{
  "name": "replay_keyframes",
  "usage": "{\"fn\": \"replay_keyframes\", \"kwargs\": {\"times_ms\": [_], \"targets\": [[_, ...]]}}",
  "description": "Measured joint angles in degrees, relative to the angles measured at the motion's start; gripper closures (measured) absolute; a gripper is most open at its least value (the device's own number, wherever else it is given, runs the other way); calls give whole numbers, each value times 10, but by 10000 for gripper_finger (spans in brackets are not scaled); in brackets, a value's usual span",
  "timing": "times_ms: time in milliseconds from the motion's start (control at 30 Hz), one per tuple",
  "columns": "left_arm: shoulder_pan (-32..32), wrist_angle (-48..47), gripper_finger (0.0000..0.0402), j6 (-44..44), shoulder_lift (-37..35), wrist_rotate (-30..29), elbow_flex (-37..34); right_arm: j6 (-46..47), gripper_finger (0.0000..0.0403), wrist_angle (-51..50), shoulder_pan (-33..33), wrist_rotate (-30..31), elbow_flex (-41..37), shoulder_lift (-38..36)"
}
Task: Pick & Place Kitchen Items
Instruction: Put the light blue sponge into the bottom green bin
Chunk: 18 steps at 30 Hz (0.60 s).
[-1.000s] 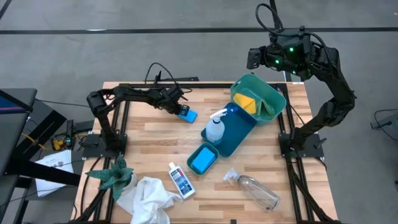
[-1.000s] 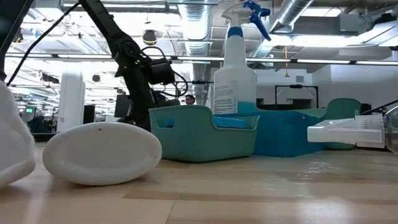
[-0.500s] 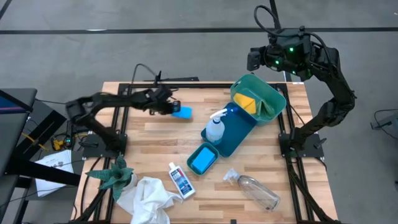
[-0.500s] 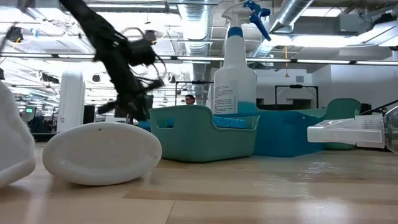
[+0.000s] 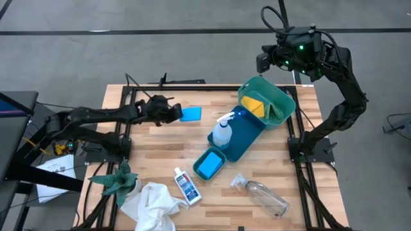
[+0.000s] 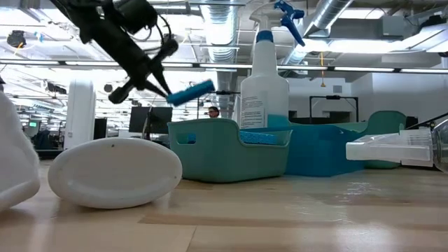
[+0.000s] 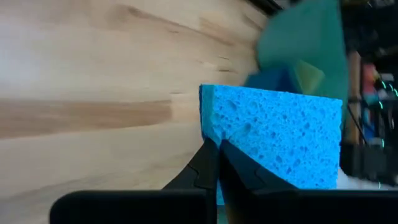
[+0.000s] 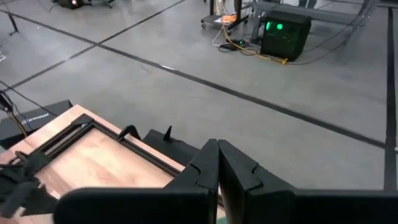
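The left gripper (image 5: 172, 113) pinches a blue sponge (image 5: 190, 114) by one end, holding it clear above the wooden table (image 5: 154, 147), left of the spray bottle (image 5: 221, 133) in the blue tray (image 5: 247, 138). In the left wrist view the fingers hide the sponge's lower edge. The right gripper (image 5: 264, 61) waits beyond the table's far right corner, fingers pressed together (its tips are hard to make out from above).

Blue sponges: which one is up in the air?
The small blue rectangular sponge pinched in the left gripper, off the table. The other blue sponge lies in the small teal tray.
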Motion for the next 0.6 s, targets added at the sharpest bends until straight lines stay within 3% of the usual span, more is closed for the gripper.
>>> {"fn": "replay_keyframes", "kwargs": {"times_ms": [133, 333, 600], "targets": [[-7, 0, 401, 95, -27, 40, 0, -17, 402, 0, 0, -2, 0, 0], [-2, 0, 401, 273, -41, 177, 0, -16, 402, 0, 2, -39, 0, 0], [-18, -1, 401, 485, -41, 279, 5, 72, 402, -3, 42, -45, 0, 0]]}}
